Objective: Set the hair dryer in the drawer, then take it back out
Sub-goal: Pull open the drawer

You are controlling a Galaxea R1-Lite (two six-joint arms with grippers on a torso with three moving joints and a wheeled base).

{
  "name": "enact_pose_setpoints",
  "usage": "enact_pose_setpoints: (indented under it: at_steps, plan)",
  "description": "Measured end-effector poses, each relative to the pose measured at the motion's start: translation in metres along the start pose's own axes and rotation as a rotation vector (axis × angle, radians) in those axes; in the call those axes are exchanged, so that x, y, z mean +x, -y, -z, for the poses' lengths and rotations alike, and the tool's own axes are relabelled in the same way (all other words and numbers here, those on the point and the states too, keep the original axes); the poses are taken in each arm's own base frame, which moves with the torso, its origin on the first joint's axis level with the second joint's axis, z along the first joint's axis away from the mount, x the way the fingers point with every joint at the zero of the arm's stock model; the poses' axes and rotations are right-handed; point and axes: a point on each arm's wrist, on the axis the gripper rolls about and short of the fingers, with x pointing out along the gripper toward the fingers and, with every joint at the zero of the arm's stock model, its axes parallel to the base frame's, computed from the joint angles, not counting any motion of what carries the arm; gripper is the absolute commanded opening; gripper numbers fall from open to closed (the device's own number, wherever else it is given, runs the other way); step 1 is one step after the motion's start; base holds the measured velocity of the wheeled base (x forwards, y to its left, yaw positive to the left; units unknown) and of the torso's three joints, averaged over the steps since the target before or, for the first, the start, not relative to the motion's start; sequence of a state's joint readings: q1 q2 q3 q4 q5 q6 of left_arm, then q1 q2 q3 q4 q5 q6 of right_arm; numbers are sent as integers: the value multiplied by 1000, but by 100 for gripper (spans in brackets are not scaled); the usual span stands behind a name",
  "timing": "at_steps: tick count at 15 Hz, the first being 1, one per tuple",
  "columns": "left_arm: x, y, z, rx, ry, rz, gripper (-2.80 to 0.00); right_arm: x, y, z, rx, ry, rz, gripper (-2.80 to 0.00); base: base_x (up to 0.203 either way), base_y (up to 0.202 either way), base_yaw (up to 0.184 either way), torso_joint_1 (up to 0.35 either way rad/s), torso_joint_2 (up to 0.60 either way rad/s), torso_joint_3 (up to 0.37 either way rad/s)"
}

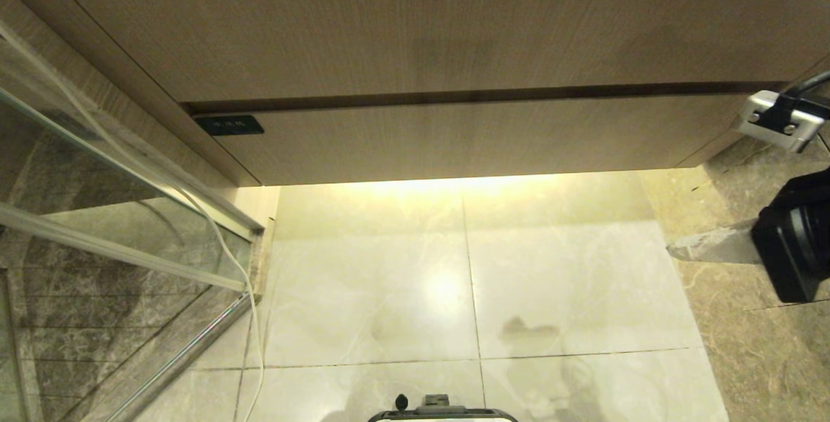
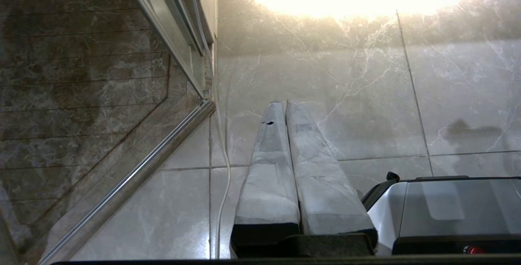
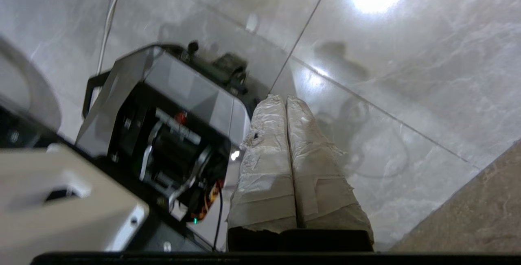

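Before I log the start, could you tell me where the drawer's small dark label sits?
In the head view, the small dark label sits at the left end of the shut light-wood drawer, near the glass partition.

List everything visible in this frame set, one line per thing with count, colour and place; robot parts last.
drawer: one, light wood, closed, under the taller panel, dark label at its left end.
wood panel: one, light wood, above the drawer.
floor tiles: several, glossy cream marble, below the vanity.
glass partition: one, clear with metal frame, on the left.
cable: one, white, along the partition's foot.
hair dryer: none in any view.
robot base: one, grey and black, bottom edge of head view.
left gripper: one, taped grey-white, shut, over the floor.
right gripper: one, taped white, shut, empty, at the right.
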State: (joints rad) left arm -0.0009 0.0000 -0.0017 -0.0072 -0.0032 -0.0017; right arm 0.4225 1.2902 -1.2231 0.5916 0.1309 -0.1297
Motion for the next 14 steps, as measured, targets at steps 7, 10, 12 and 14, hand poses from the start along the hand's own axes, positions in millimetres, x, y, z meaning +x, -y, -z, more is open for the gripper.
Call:
enact_pose_setpoints:
  at_steps: [7, 10, 12, 14]
  plan:
    - [0, 0, 0, 0, 0, 0, -280, 16, -19, -7, -462, 184, -89, -280, 0, 0, 0, 0, 0, 0]
    - [0, 0, 0, 0, 0, 1, -280, 18, -20, -9, -629, 272, -108, -280, 0, 0, 0, 0, 0, 0]
    - [0, 0, 0, 0, 0, 1, -280, 18, -18, -10, -710, 292, -84, -280, 0, 0, 0, 0, 0, 0]
    - [0, 0, 0, 0, 0, 1, -280, 19, -17, -11, -716, 295, -73, -280, 0, 0, 0, 0, 0, 0]
